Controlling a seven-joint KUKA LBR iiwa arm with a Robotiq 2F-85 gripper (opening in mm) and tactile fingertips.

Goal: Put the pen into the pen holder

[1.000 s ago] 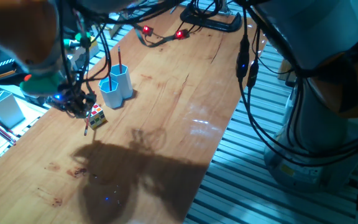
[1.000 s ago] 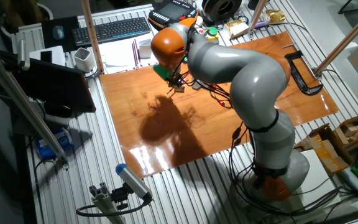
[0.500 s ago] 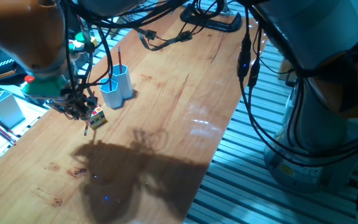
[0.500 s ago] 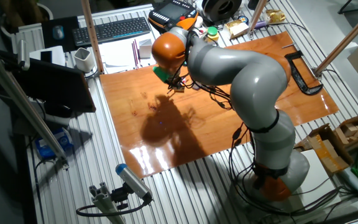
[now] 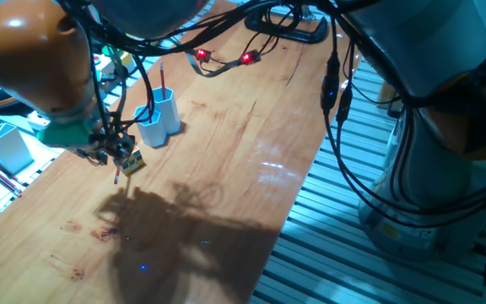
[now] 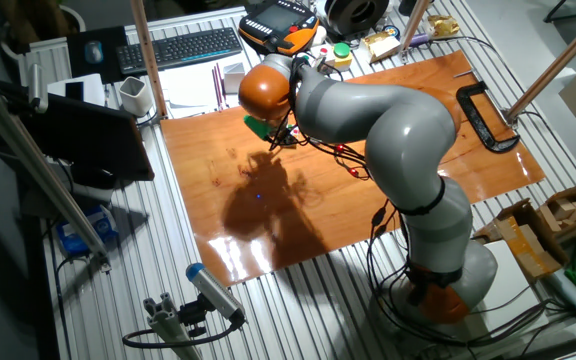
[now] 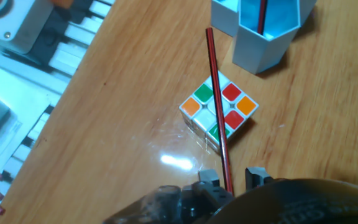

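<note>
From the hand view I see my gripper (image 7: 230,180) with its jaws part open around the pen (image 7: 217,106), which runs away from the fingers over a small colour cube (image 7: 219,112) lying on the desk (image 7: 104,118). Beyond the cube stands the pen holder (image 7: 263,34), light blue, with a second red pen (image 7: 261,15) upright inside. All this sits near the desk's left edge in one fixed view. I can read no writing or labels anywhere.

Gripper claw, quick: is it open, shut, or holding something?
Gripper: part open around the pen, above the puzzle cube.
</note>
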